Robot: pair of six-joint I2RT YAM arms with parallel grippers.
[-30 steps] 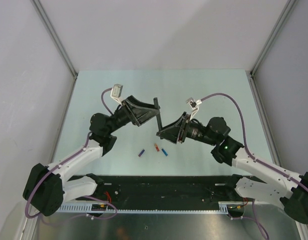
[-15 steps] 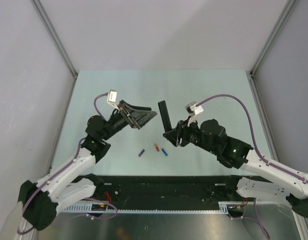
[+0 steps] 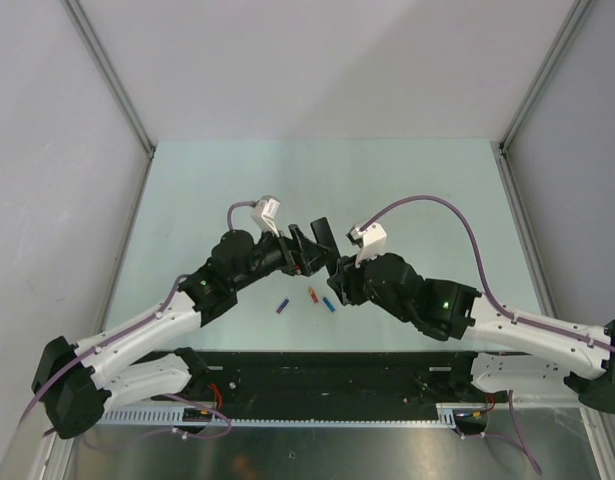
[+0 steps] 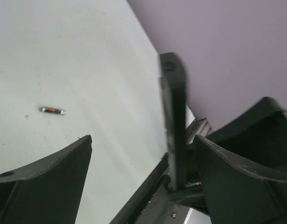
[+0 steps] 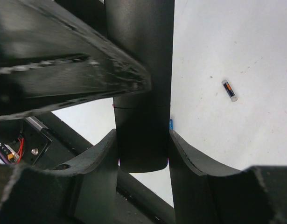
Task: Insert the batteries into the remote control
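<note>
The remote control (image 3: 323,236) is a slim black bar held upright above the table's middle. My right gripper (image 3: 334,268) is shut on its lower end; in the right wrist view both fingers press the remote's (image 5: 143,93) sides at my right gripper (image 5: 143,149). My left gripper (image 3: 303,256) is open, and the remote (image 4: 174,116) stands between its jaws, nearer the right finger (image 4: 241,177). Purple-blue (image 3: 283,305), red-orange (image 3: 312,294) and bright blue (image 3: 328,303) batteries lie on the table below. A dark battery (image 4: 52,110) lies apart, also in the right wrist view (image 5: 229,90).
The pale green table (image 3: 187,190) is walled by grey panels at the left, back and right. A black rail (image 3: 327,375) with the arm bases runs along the near edge, just below the three batteries.
Both arms have swung inward and met at the middle. My right gripper carried the remote left and lower. My left gripper closed in around it, jaws still apart.
</note>
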